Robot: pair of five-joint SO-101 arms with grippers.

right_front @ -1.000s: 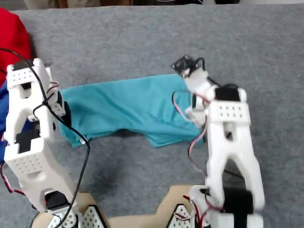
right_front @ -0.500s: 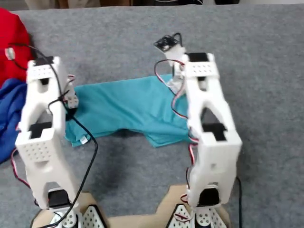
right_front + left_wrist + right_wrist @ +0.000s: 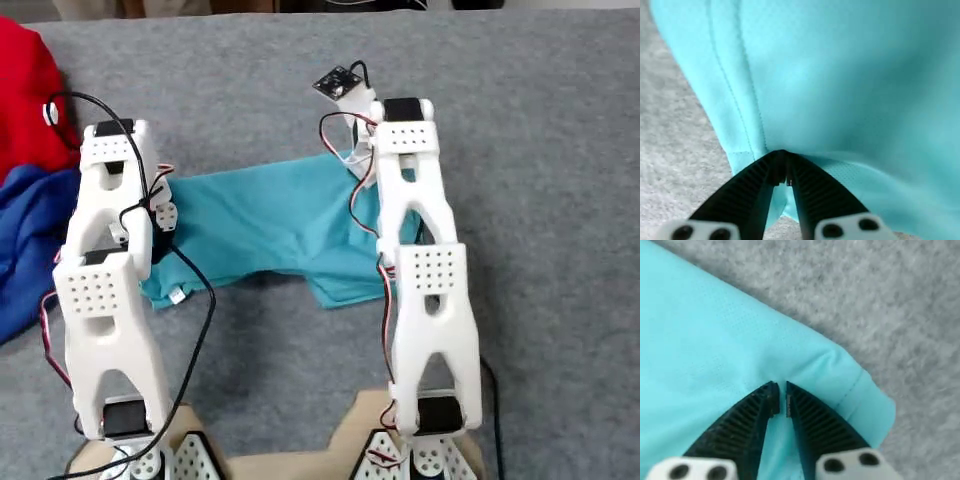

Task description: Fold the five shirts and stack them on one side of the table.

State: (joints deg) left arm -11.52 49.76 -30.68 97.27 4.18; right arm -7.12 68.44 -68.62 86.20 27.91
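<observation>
While the crumpled teal fabric shirt (image 3: pixel 270 225) lies spread across the middle of the grey felt table (image 3: pixel 540 120), the left gripper (image 3: pixel 783 172) is pinched tight on its 9 o'clock edge and the right gripper (image 3: pixel 780 399) is nipped onto a fold at its 1 o'clock corner. At the table's 10 o'clock edge a red fabric heap (image 3: pixel 25 100) touches a rumpled blue fabric heap (image 3: pixel 25 240) at 9 o'clock.

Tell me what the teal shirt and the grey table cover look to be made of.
The teal shirt looks like a thin, matte synthetic knit: fine mesh texture, stitched hems, soft folds. The grey table cover looks like felt or short-pile carpet, judging by its fuzzy, flecked, matte surface.
</observation>
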